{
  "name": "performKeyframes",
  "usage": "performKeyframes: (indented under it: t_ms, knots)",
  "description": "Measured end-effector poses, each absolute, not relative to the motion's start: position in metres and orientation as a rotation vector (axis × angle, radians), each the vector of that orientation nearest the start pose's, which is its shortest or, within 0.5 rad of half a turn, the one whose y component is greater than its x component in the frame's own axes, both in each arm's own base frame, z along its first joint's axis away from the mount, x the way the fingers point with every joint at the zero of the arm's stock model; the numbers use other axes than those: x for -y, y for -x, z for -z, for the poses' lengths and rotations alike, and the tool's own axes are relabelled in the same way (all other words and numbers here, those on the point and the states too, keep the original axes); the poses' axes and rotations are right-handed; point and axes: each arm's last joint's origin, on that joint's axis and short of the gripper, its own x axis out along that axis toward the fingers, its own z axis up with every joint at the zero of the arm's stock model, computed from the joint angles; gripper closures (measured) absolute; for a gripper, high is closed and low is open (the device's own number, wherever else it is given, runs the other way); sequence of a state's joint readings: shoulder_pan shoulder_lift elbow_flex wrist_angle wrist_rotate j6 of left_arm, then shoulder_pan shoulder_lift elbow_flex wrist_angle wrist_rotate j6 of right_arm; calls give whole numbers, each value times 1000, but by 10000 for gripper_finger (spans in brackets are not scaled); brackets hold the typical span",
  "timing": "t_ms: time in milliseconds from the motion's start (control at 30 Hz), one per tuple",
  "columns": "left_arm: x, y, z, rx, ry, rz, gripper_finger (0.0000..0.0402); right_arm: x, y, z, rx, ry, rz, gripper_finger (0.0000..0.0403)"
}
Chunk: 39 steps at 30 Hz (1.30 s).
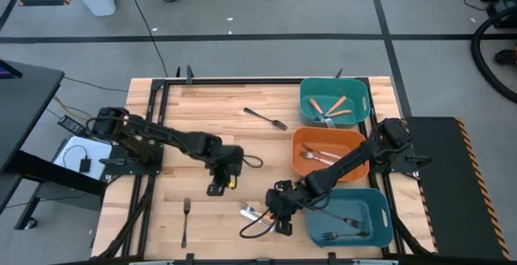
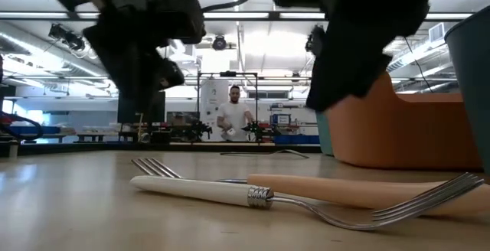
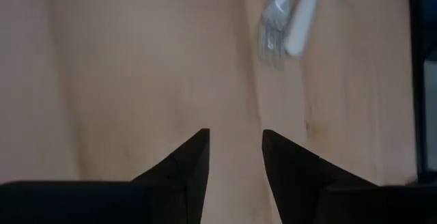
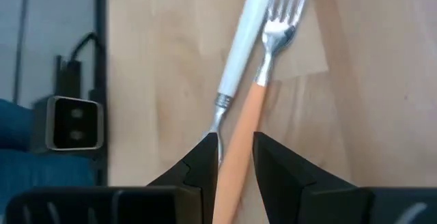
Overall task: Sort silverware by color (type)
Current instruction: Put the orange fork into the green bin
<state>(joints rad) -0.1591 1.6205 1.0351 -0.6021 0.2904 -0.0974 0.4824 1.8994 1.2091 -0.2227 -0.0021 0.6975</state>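
Note:
An orange-handled fork and a white-handled fork lie side by side, flat on the wood near the table's near edge; the low view shows the white-handled fork in front of the orange-handled fork. My right gripper is open and hovers just over them, with the orange handle showing in the gap between its fingers. My left gripper is open over bare wood, a short way left of the pair. One dark fork lies toward the far side, another dark fork near the near-left corner.
Three bins stand along the right edge: a far teal bin with orange-handled forks, an orange bin with white-handled forks, and a near teal bin with dark forks. A person stands in the room beyond the table.

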Motion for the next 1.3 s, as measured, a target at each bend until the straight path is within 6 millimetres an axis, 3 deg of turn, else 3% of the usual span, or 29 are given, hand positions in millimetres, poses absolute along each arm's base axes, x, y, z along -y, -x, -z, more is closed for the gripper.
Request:
performKeyframes:
  t_ms: [367, 933, 1300]
  knots:
    - [35, -309, -204, -1095, 197, 234, 259, -182, -352, -145, -1027, -389, -105, 302]
    - [35, -313, -206, -1055, 209, 220, 259, -181, -364, -150, -983, -370, -137, 302]
    - [35, -315, -207, -1037, 209, 211, 259, -187, -368, -126, -1028, -418, -135, 302]
